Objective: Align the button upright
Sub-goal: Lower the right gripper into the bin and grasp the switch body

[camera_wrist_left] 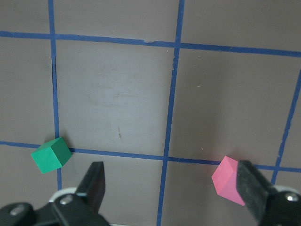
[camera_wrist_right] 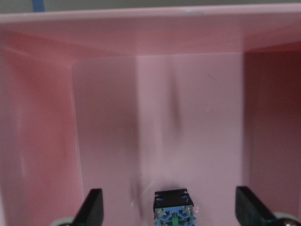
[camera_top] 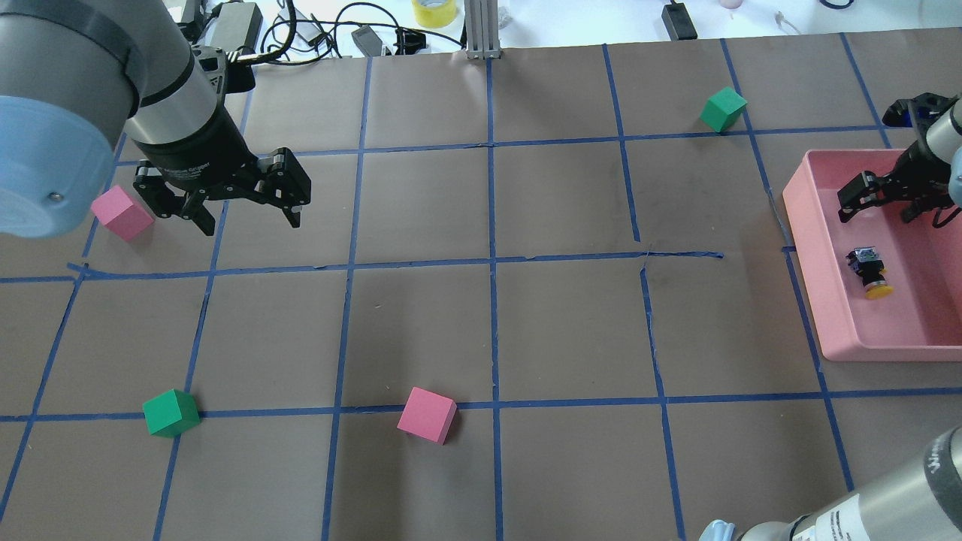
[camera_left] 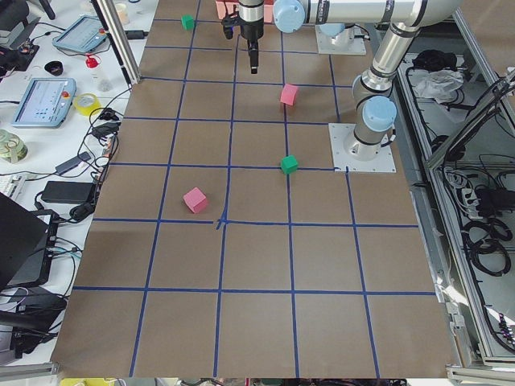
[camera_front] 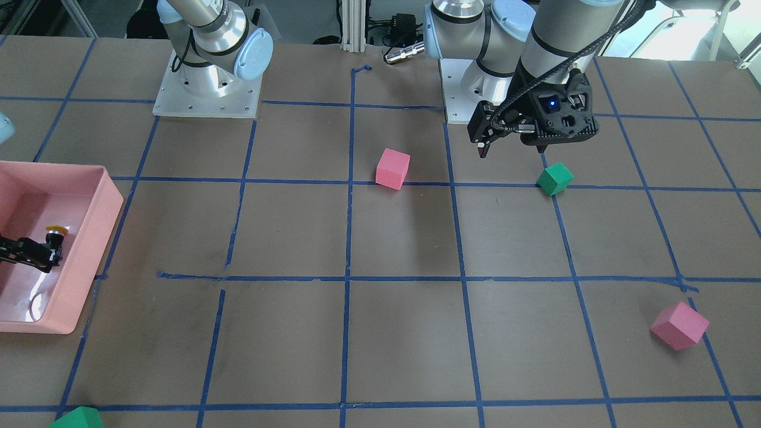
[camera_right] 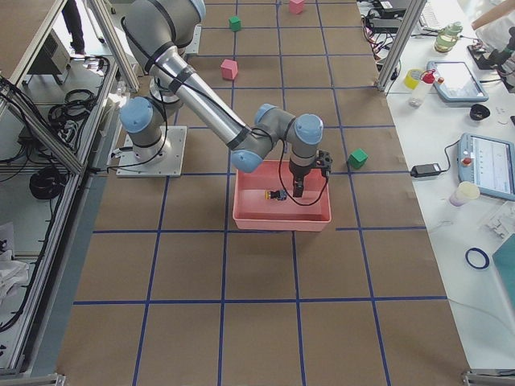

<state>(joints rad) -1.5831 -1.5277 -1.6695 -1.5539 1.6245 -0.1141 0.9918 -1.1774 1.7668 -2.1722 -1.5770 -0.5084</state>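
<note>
Pink bin (camera_top: 887,347) holds sideways button (camera_top: 869,270); right hand (camera_top: 874,216) spread just beside.

Of the button (camera_wrist_right: 173,209) we see only the base end in the right wrist view; the lower edge cuts off its cap.

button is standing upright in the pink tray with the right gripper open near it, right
Not quite. The button is in the pink tray and the right gripper is open near it, but the button lies on its side, with its yellow cap pointing sideways, not upright. The overhead exterior view shows this.
</note>
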